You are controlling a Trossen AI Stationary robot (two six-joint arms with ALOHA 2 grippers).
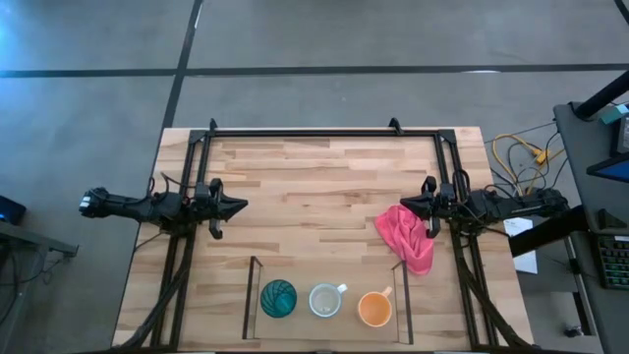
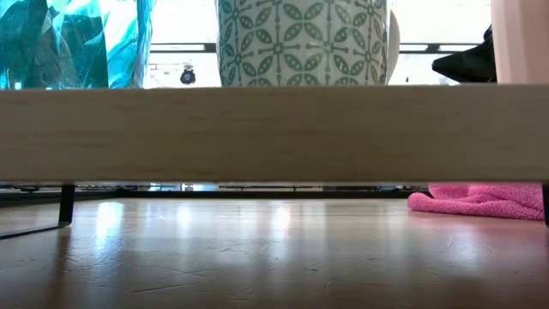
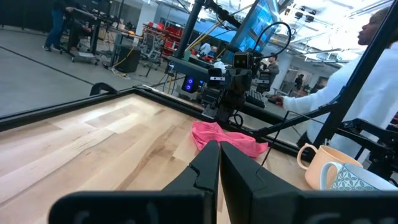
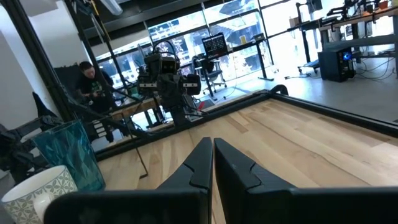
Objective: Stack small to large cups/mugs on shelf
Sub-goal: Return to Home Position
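Three cups stand in a row on the shelf, with an arm at each side of the table.

From above, the teal-green tumbler (image 1: pixel 278 298), the white mug (image 1: pixel 325 301) and the orange mug (image 1: pixel 374 309) stand side by side, apart from one another, in the shelf (image 1: pixel 324 270) at the table's (image 1: pixel 314 187) near edge. The left gripper (image 1: pixel 236 206) and the right gripper (image 1: pixel 403 205) point at each other across bare wood, and the pink cloth (image 1: pixel 408 236) lies just under the right one. In the low view the tumbler and the patterned white mug rise above the shelf board, with the cloth on the tabletop beyond. In the left wrist view that arm's fingers (image 3: pixel 208 168) are pressed together on nothing. In the right wrist view its fingers (image 4: pixel 202 165) are likewise together and empty.
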